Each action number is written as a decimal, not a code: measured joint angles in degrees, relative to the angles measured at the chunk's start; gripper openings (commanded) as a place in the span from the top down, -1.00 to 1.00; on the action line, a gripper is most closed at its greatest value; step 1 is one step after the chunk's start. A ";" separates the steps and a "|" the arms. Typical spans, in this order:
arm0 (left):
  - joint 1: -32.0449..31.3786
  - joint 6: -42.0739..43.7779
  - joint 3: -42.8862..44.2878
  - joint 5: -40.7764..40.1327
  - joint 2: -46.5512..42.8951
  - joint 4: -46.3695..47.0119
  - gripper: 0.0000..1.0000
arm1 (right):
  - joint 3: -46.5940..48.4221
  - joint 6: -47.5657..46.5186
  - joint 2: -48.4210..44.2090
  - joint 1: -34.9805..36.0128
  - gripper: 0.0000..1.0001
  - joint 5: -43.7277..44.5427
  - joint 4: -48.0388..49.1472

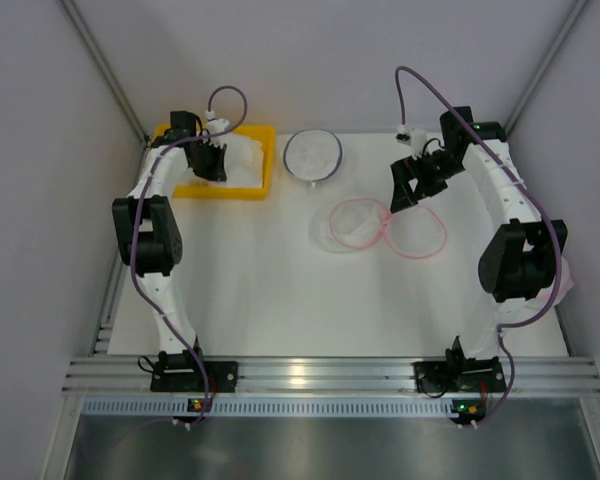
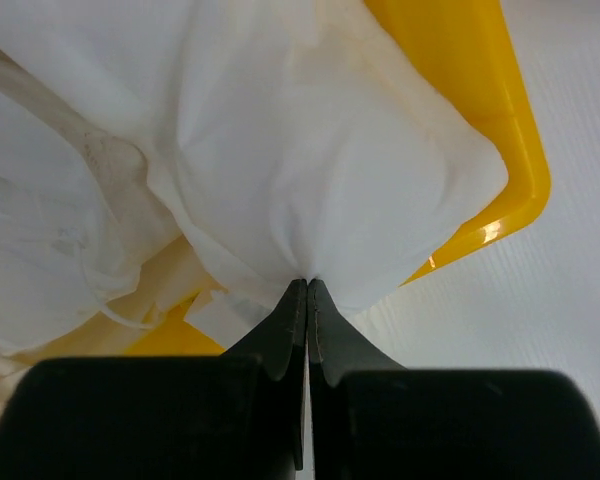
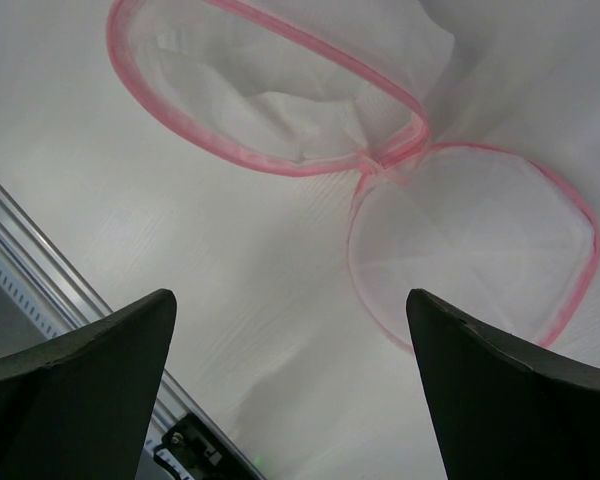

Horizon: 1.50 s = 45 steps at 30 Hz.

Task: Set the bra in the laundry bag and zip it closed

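The white bra (image 2: 310, 150) lies bunched in a yellow tray (image 2: 470, 60) at the table's back left (image 1: 242, 158). My left gripper (image 2: 307, 283) is shut on a fold of its fabric, which puckers at the fingertips; from above that gripper (image 1: 210, 160) sits over the tray. The laundry bag (image 3: 280, 110) lies unzipped mid-table with its pink-rimmed flap (image 3: 470, 240) spread beside it; in the top view the bag (image 1: 355, 225) is left of the flap (image 1: 417, 232). My right gripper (image 3: 290, 300) hangs open above it (image 1: 412, 185), nothing between its fingers.
A second round white mesh bag with a dark rim (image 1: 312, 153) lies just right of the yellow tray (image 1: 255, 188). The aluminium rail (image 1: 320, 375) runs along the near edge, also seen low left in the right wrist view as a rail (image 3: 40, 260).
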 measured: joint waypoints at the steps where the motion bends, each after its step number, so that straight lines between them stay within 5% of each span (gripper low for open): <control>1: 0.00 -0.42 0.48 0.33 -0.31 -0.22 1.00 | 0.00 0.09 -0.02 0.00 -0.99 0.00 0.00; 20: 0.00 -13.79 16.35 5.62 -13.27 -1.05 1.00 | 4.28 0.15 -3.52 0.00 -0.99 -0.57 0.31; 31: -0.04 -21.24 18.14 9.84 -25.40 -1.27 1.00 | 5.42 1.11 -4.87 1.77 -0.99 -1.11 2.03; 39: -0.09 -24.85 7.48 14.78 -43.01 -0.81 1.00 | 5.42 1.25 -6.80 2.08 -0.99 -1.14 2.25; 45: -0.28 -28.48 -9.73 22.38 -57.22 -0.44 1.00 | 5.27 1.60 -8.94 2.64 -0.99 -1.40 2.40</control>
